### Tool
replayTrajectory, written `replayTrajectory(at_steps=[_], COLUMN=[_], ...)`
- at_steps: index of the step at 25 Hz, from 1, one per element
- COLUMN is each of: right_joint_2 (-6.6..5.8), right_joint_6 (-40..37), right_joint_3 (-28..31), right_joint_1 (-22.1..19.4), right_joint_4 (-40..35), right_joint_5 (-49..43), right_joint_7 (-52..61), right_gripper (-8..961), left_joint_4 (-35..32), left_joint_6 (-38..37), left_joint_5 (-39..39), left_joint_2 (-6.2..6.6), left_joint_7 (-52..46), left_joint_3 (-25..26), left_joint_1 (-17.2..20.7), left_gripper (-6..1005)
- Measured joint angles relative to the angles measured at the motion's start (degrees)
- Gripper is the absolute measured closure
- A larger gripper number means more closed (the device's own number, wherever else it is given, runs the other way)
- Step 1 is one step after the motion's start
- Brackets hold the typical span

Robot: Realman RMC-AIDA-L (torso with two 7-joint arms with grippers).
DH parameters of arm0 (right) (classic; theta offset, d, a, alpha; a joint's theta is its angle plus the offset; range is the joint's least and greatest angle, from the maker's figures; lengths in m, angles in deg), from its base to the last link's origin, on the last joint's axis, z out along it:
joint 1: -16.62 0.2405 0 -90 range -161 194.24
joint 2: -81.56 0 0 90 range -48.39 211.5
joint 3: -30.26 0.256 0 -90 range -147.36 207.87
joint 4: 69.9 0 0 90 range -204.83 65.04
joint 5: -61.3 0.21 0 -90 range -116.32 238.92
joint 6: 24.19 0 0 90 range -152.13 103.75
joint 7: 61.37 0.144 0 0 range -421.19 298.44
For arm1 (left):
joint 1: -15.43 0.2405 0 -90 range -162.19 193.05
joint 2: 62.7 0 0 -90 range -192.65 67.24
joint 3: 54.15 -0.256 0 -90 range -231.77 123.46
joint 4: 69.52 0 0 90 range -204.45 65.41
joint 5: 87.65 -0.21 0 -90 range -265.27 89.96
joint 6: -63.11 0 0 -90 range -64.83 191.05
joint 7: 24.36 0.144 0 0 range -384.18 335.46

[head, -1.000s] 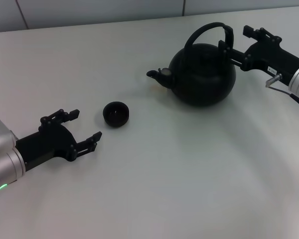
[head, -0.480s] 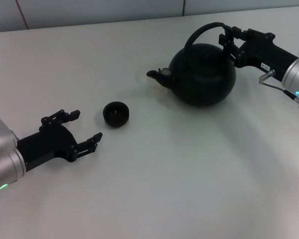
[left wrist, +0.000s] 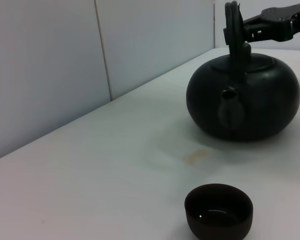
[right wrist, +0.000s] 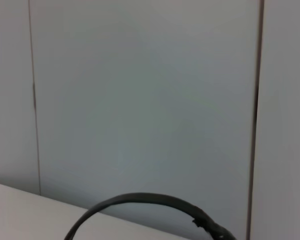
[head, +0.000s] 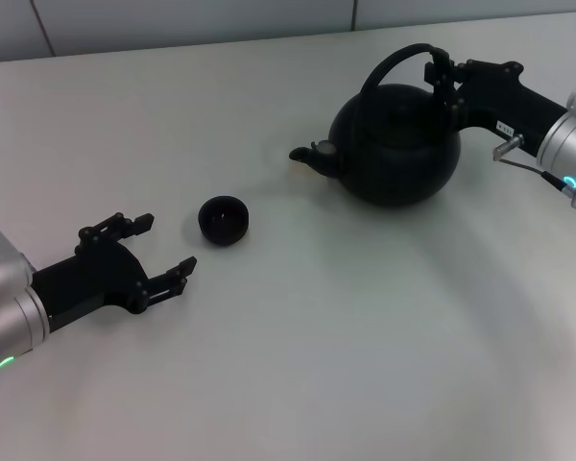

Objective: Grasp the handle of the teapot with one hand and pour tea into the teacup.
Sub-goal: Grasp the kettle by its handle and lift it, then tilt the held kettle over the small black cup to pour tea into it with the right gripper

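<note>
The right gripper (head: 440,77) sits at the far end of the handle (head: 394,60), its black fingers closed about the bail where the arch comes down toward the pot's back shoulder, so it holds the handle there. Directly below and in front of that gripper is the one teapot (head: 396,144): a large, round, matte-black body, squat and wide, with a flat lid area on top and a short stubby spout (head: 312,154) pointing away from the gripper toward the cup. The single handle is a thick black loop rising over the pot; from the right wrist view only its arched top (right wrist: 150,202) shows against the pale wall panels. Well beyond the spout from the right gripper lies the one teacup (head: 223,220), a small, low, handleless black bowl standing upright on the table (head: 298,327), apart from the pot. In the left wrist view the teacup (left wrist: 218,210) has a dark glossy inside, and the teapot (left wrist: 242,97) stands behind it with the spout facing the camera. The left gripper (head: 152,254) rests low over the table just beside the teacup, on the side away from the pot, its two fingers spread wide with nothing between them. There are two grippers, one pot and one cup on the white tabletop.
</note>
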Motion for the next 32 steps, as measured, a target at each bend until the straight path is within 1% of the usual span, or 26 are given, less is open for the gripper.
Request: replayTrajectory(at_steps=[2, 9, 12, 13, 14, 18, 21, 28, 32], right_joint_2=[0.01, 0.03, 0.02, 0.03, 0.03, 0.02, -0.01, -0.09, 0.05], right_joint_6=[-0.70, -4.74, -5.57, -5.62, -5.62, -5.59, -5.59, -3.06, -1.66], right_joint_3=[0.18, 0.52, 0.50, 0.27, 0.27, -0.05, -0.28, -5.49, -9.13], right_joint_1=[-0.04, 0.43, 1.79, 2.99, 2.99, 5.09, 6.33, 8.72, 9.09], right_joint_4=[-0.19, -1.93, -2.01, -1.83, -1.83, -1.58, -1.56, -2.23, -3.28], right_joint_5=[0.04, 0.29, 0.31, 0.32, 0.32, 0.33, 0.18, -0.01, 0.16], right_joint_7=[0.00, -1.42, -5.33, -8.52, -8.52, -12.27, -13.07, -13.15, -13.20], right_gripper=[870, 870, 870, 870, 870, 870, 870, 871, 871], left_joint_4=[0.00, -0.04, -0.34, -0.39, -0.45, -0.52, -0.53, -0.46, -0.33], left_joint_6=[-0.03, -0.65, -0.89, -0.90, -0.91, -0.93, -0.93, -0.92, -0.92], left_joint_5=[0.00, 0.00, 0.00, 0.00, 0.00, 0.01, 0.01, 0.01, 0.01], left_joint_2=[0.00, 0.00, 0.00, 0.00, 0.00, 0.00, 0.00, 0.00, 0.00], left_joint_7=[0.00, 0.00, 0.00, -0.01, -0.03, -0.06, -0.07, -0.09, -0.09], left_joint_3=[0.00, -0.09, -0.05, -0.06, -0.08, -0.09, -0.10, -0.09, -0.05], left_joint_1=[0.18, 0.35, 0.34, 0.34, 0.34, 0.34, 0.34, -0.03, -0.21], left_gripper=[203, 203, 203, 204, 204, 204, 204, 203, 203])
